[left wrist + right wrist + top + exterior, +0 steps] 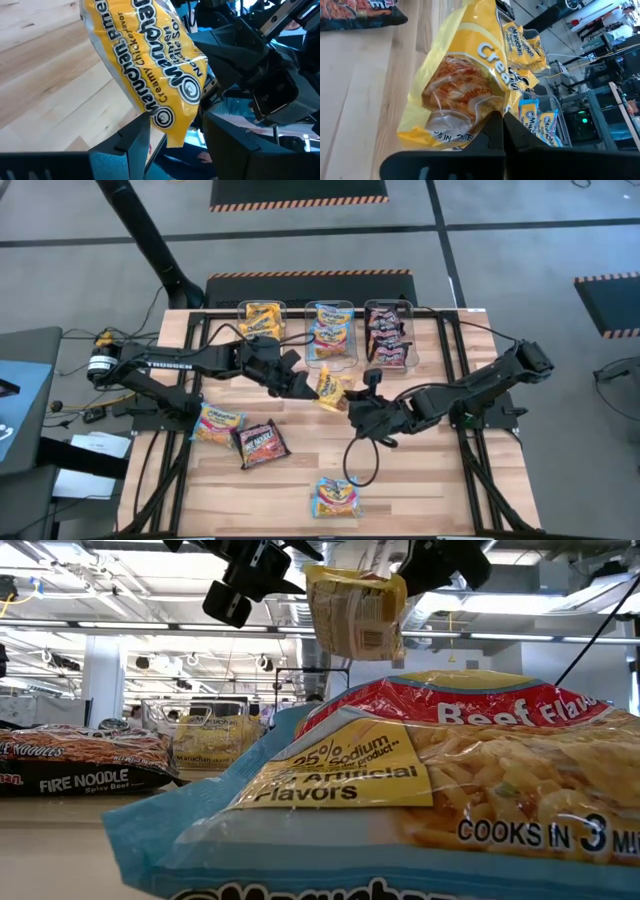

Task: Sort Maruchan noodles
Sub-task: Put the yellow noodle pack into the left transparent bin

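A yellow noodle packet (pixel 150 65) printed "Maruchan Ramen Noodle Soup" and "Creamy Chicken Flavor" is seen hanging tilted above the wooden table (pixel 45 75). Its lower edge is placed between the left gripper's (pixel 172 142) two dark fingers (pixel 125 147), which are spread apart, one to each side of the packet; contact with the packet cannot be confirmed. Just beside the packet, on the side away from the bare table, the dark body of the other arm (pixel 255 70) is seen, close against the packet's edge.
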